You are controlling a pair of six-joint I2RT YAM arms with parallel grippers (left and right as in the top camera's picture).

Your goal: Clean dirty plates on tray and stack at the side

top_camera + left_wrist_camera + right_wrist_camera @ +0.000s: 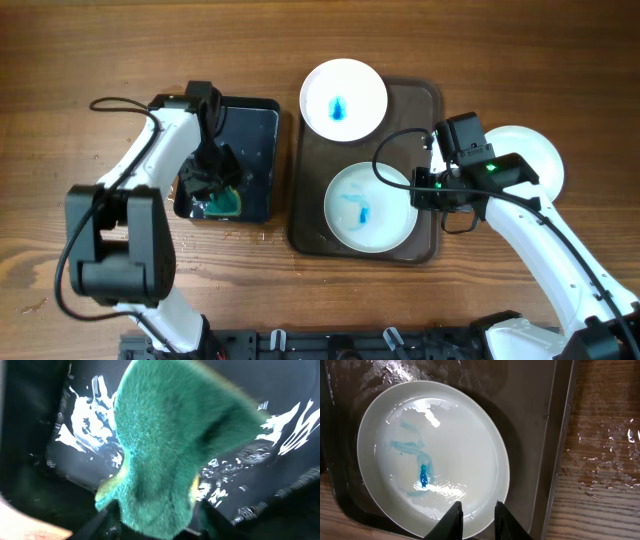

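Observation:
The dark brown tray (415,110) holds two white plates. The far plate (343,98) has a small blue smear and overhangs the tray's far left rim. The near plate (370,207) is wet with smeared blue streaks; it also shows in the right wrist view (432,450). My right gripper (425,190) is slightly open over its right rim, one finger inside and one outside (476,510). A third white plate (530,155) lies on the table to the right of the tray, partly hidden by my right arm. My left gripper (212,185) is open around a green sponge (170,445).
A smaller glossy black tray (255,130) with water in it sits left of the brown tray; the sponge (225,203) is at its near end. Water drops lie on the wooden table (605,460) right of the brown tray's rim (555,435).

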